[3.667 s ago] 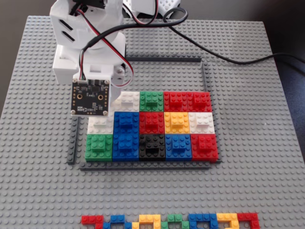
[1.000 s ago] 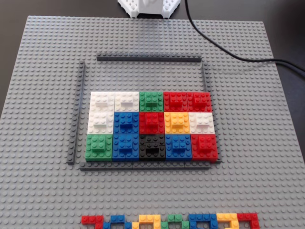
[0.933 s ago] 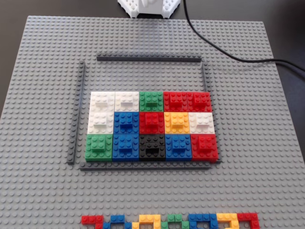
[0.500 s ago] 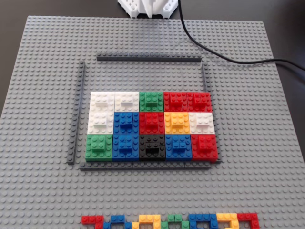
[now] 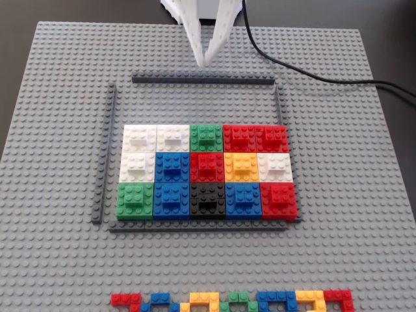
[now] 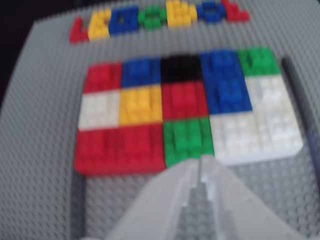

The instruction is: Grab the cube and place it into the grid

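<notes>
The grid (image 5: 207, 170) is three rows of coloured blocks inside thin dark grey strips (image 5: 201, 79). Several white studded blocks sit in it, such as the top-left one (image 5: 140, 138) and one in the middle row at the right (image 5: 273, 166). I see no white cube lying loose outside the grid. My white gripper (image 5: 200, 64) hangs over the far strip, behind the grid, shut and empty. In the wrist view the gripper (image 6: 200, 160) points at the green block (image 6: 187, 140) on the near edge of the grid (image 6: 140, 150), with white blocks (image 6: 260, 125) to its right.
Everything stands on a grey studded baseplate (image 5: 58, 195). A line of small flat mixed-colour bricks (image 5: 234, 301) lies at its front edge and shows at the top of the wrist view (image 6: 160, 20). A black cable (image 5: 312, 75) runs off at the back right.
</notes>
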Motion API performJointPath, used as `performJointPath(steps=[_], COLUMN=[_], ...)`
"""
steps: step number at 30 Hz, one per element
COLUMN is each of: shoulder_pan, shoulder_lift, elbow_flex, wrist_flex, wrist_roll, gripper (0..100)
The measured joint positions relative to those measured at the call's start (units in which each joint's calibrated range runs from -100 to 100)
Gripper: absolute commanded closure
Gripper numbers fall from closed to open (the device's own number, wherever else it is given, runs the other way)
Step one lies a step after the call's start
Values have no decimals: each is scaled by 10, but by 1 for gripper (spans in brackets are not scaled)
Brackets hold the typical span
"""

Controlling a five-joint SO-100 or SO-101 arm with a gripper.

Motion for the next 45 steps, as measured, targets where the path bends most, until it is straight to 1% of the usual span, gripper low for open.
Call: performJointPath(steps=[10,17,24,45], shoulder_pan=[0,0,-15,-20], shoulder_lift=[0,0,0,0], elbow_flex=[100,132,134,134], wrist_flex=[8,5,12,26], wrist_roll=[33,27,23,16], gripper=[99,99,99,100])
